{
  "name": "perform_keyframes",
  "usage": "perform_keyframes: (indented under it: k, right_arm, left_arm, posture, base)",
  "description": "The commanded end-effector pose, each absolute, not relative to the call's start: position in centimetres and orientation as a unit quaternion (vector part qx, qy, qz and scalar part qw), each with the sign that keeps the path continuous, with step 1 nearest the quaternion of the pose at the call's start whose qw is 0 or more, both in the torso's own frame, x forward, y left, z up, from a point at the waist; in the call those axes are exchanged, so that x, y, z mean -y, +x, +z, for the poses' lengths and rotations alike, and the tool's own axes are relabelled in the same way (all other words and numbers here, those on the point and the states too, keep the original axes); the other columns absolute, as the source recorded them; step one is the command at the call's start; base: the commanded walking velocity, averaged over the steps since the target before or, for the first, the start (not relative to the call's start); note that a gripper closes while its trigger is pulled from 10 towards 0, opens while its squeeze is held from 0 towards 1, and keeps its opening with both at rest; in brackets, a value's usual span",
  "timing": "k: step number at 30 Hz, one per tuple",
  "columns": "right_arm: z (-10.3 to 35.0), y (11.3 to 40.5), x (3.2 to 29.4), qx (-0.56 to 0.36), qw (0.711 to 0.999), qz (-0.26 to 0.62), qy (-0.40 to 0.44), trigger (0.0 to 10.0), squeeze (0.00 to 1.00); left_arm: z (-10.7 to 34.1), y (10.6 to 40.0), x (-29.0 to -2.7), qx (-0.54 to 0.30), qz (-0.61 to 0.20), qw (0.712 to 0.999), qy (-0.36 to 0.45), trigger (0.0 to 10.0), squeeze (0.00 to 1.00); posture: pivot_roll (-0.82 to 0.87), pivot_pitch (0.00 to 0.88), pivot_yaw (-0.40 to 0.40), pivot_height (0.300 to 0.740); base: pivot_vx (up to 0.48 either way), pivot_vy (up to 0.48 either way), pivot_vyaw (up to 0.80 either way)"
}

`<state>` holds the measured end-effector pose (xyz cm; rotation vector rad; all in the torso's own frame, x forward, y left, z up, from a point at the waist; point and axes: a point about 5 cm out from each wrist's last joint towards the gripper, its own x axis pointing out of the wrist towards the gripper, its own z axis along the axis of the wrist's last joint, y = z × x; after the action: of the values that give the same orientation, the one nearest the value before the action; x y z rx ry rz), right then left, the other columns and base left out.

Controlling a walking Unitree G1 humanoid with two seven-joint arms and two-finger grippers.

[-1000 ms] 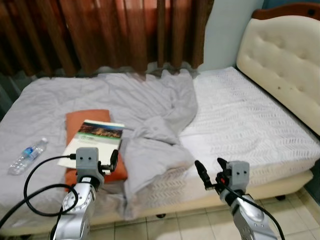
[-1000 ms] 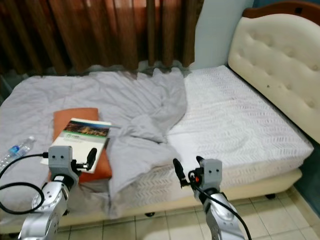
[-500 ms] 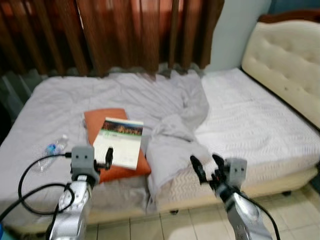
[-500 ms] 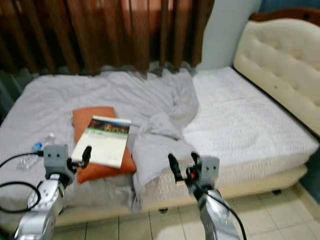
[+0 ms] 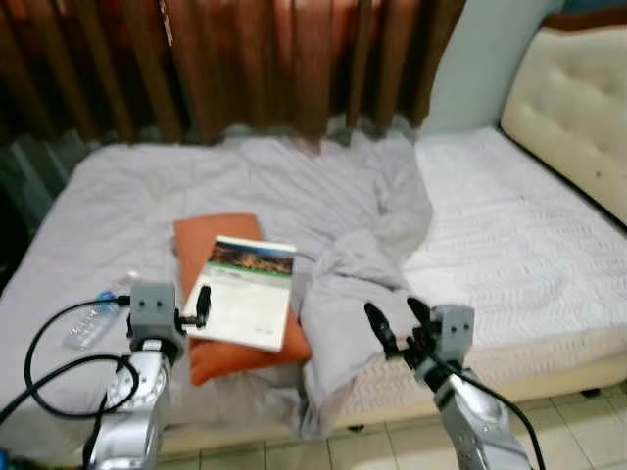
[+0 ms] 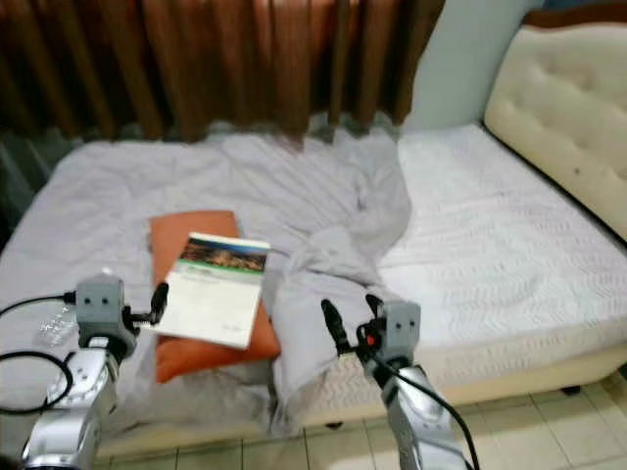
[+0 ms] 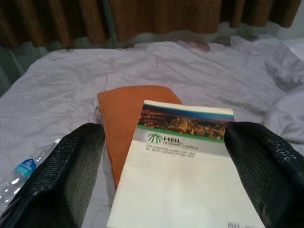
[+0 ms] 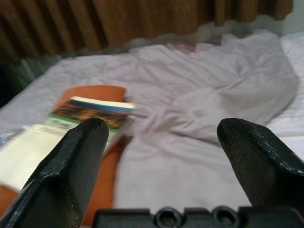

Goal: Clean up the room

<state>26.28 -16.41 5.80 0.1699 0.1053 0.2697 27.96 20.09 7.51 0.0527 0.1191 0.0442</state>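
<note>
Book (image 5: 245, 292) on orange pillow (image 5: 231, 294) (bottle (image 5: 96, 315) nr), sheet (image 5: 362, 255) bunched.

booklet (image 7: 185, 166) | cover logo "HBL" | smaller lines under it unreadable

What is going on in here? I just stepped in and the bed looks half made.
The robot stands at the side of the bed with both arms raised, holding nothing. Its left end effector is open and lined up on the booklet, which lies on an orange pillow. The right end effector, also open, hovers near the crumpled grey sheet. A water bottle lies beside the pillow. Nothing has been picked up yet.
</note>
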Motion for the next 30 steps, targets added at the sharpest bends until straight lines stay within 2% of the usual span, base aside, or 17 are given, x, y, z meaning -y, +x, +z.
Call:
perform_keyframes:
  k: [1,10,11,13,15,17,18,20,23,24,26,27,30]
  right_arm:
    - [6.0,26.5,15.4,-0.049,0.983,0.150,0.089,10.0,0.00]
    - [5.8,26.4,14.7,-0.057,0.980,0.166,0.091,10.0,0.00]
    - [5.6,27.3,13.5,-0.073,0.975,0.181,0.109,10.0,0.00]
    - [5.5,27.7,12.9,-0.084,0.971,0.188,0.118,10.0,0.00]
    - [5.1,28.8,11.8,-0.105,0.964,0.186,0.159,10.0,0.00]
    - [5.3,29.6,10.8,-0.112,0.958,0.188,0.187,10.0,0.00]
    - [5.3,29.6,10.8,-0.112,0.958,0.188,0.187,10.0,0.00]
    - [5.3,30.3,9.8,-0.125,0.951,0.188,0.210,10.0,0.00]
    - [5.5,30.7,8.4,-0.136,0.937,0.201,0.252,10.0,0.00]
    - [5.5,30.7,8.4,-0.136,0.937,0.201,0.252,10.0,0.00]
    - [6.3,30.7,7.4,-0.130,0.924,0.218,0.287,10.0,0.00]
    - [6.3,30.7,7.4,-0.130,0.924,0.218,0.287,10.0,0.00]
    - [6.3,30.9,6.1,-0.131,0.906,0.195,0.352,10.0,0.00]
  left_arm:
    - [8.1,28.0,-21.1,-0.050,0.037,0.997,0.033,10.0,0.00]
    - [7.4,27.0,-20.7,-0.064,0.039,0.997,0.021,10.0,0.00]
    - [7.1,27.5,-20.9,-0.076,0.044,0.995,0.043,10.0,0.00]
    - [7.1,27.8,-21.0,-0.080,0.043,0.995,0.050,10.0,0.00]
    - [7.2,28.9,-21.9,-0.088,0.043,0.994,0.056,10.0,0.00]
    - [7.2,30.1,-22.3,-0.101,0.022,0.994,0.043,10.0,0.00]
    - [7.2,30.1,-22.3,-0.101,0.022,0.994,0.043,10.0,0.00]
    - [7.0,31.6,-22.7,-0.117,0.004,0.992,0.055,10.0,0.00]
    - [7.4,32.9,-24.3,-0.132,0.031,0.989,0.065,10.0,0.00]
    - [7.4,32.9,-24.3,-0.132,0.031,0.989,0.065,10.0,0.00]
    - [7.9,33.2,-25.6,-0.131,0.053,0.988,0.056,10.0,0.00]
    - [7.9,33.2,-25.6,-0.131,0.053,0.988,0.056,10.0,0.00]
    - [8.4,33.6,-26.9,-0.127,0.084,0.988,0.033,10.0,0.00]
  posture:
    - [0.00,0.000,-0.013,0.740]
    - [0.00,0.000,-0.014,0.740]
    - [0.00,0.000,-0.016,0.740]
    - [0.00,0.000,-0.019,0.740]
    - [0.01,0.049,-0.030,0.740]
    - [0.03,0.132,-0.041,0.740]
    - [0.03,0.132,-0.041,0.740]
    - [0.03,0.248,-0.065,0.740]
    - [0.02,0.389,-0.064,0.740]
    - [0.02,0.389,-0.064,0.740]
    - [-0.01,0.483,-0.074,0.740]
    - [-0.01,0.483,-0.074,0.740]
    - [-0.02,0.563,-0.078,0.740]
  base:
    - [0.461,0.000,0.00]
    - [0.431,0.115,0.00]
    - [0.428,0.000,0.00]
    - [0.343,0.000,0.00]
    - [0.000,0.000,0.00]
    - [0.000,0.000,0.00]
    - [0.000,0.000,0.00]
    - [0.000,0.000,0.00]
    - [0.000,0.000,0.00]
    - [0.000,0.000,0.00]
    - [0.000,0.000,0.00]
    - [0.000,0.000,0.00]
    - [0.000,0.000,0.00]
